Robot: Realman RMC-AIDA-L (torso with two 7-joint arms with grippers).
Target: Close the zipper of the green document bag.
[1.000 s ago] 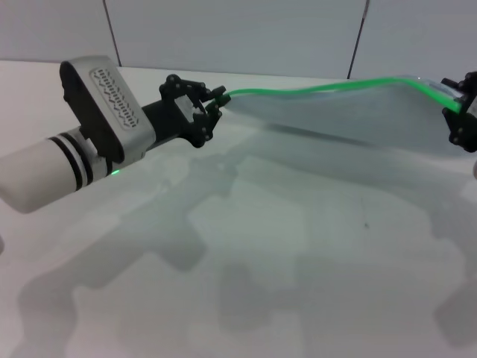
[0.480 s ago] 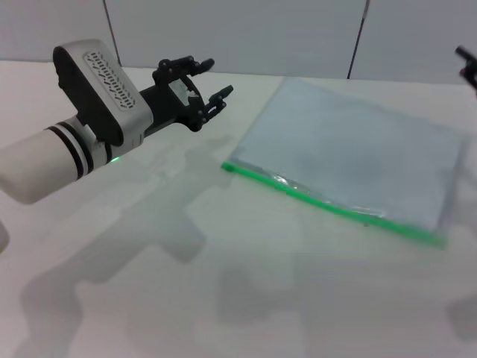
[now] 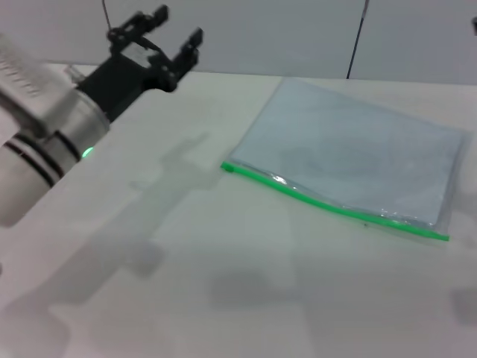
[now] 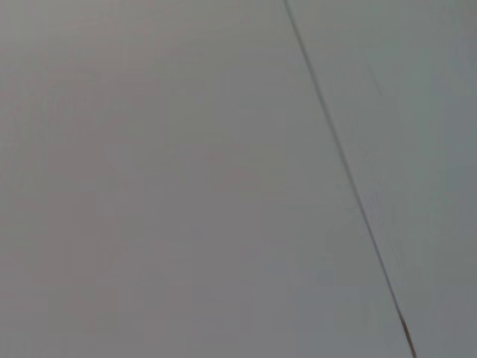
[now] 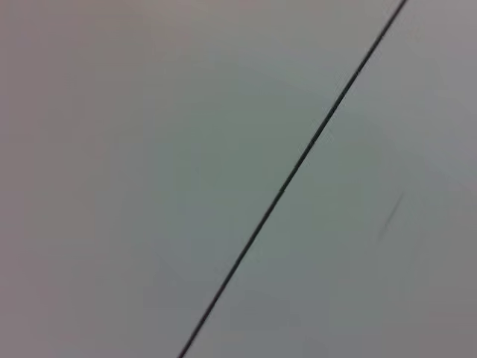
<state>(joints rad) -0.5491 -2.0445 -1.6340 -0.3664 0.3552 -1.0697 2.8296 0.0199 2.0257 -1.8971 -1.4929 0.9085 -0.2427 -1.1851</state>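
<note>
Translucent bluish-grey, the green document bag (image 3: 354, 160) lies flat on our white table (image 3: 186, 283), its zipper (image 3: 335, 205) along the near edge. Our left gripper (image 3: 173, 33) hangs above, fingers spread, holding nothing. Pale wall panels (image 3: 246, 33) stand behind.

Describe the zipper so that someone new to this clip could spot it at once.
On the white table, right of centre, lies the document bag, flat and bluish-grey. The zipper is the thin strip along its long edge nearest the robot, running from the bag's left corner to its right. Its bright green is the only vivid colour on the bag; the open left gripper is raised well away.
</note>
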